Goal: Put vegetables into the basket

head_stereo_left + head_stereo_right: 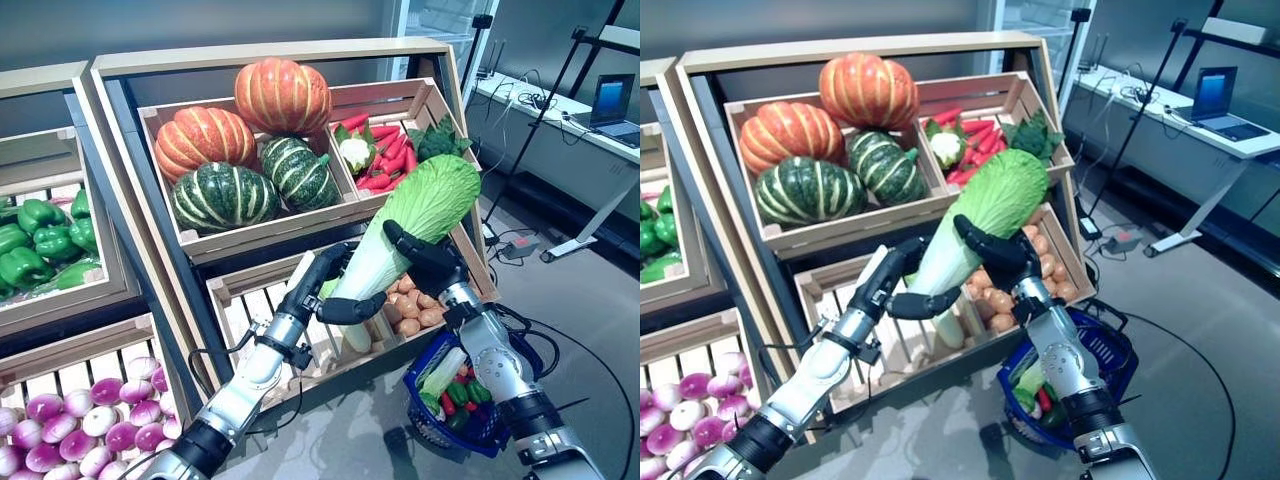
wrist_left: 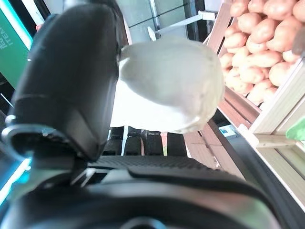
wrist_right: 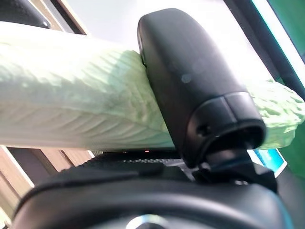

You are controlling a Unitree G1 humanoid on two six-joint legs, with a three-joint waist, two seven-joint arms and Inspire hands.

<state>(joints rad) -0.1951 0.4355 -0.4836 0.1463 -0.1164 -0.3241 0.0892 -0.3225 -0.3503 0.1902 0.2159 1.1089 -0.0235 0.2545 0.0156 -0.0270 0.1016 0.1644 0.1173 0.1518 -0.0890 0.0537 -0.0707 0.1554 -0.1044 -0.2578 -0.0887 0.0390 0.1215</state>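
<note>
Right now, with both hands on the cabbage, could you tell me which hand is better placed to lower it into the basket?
Right. The right hand grips the napa cabbage and sits just above the blue basket; the left hand holds its white base farther away.

Mock grocery shop in a lab, tiered produce crates [image 1: 300, 225], desk with laptop [image 1: 612, 103]

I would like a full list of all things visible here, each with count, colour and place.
Napa cabbage: one, green-white, held by both hands.
Pumpkins: two orange, two striped green, upper crate.
Red peppers: several, upper right crate, beside a cauliflower.
Potatoes: many, tan, lower crate.
Green peppers: several, left shelf.
Purple onions: many, lower left.
Basket: one, blue, holding vegetables.
Laptop: one, on desk.
Left robot hand, right robot hand: dark, gripping cabbage.
</note>
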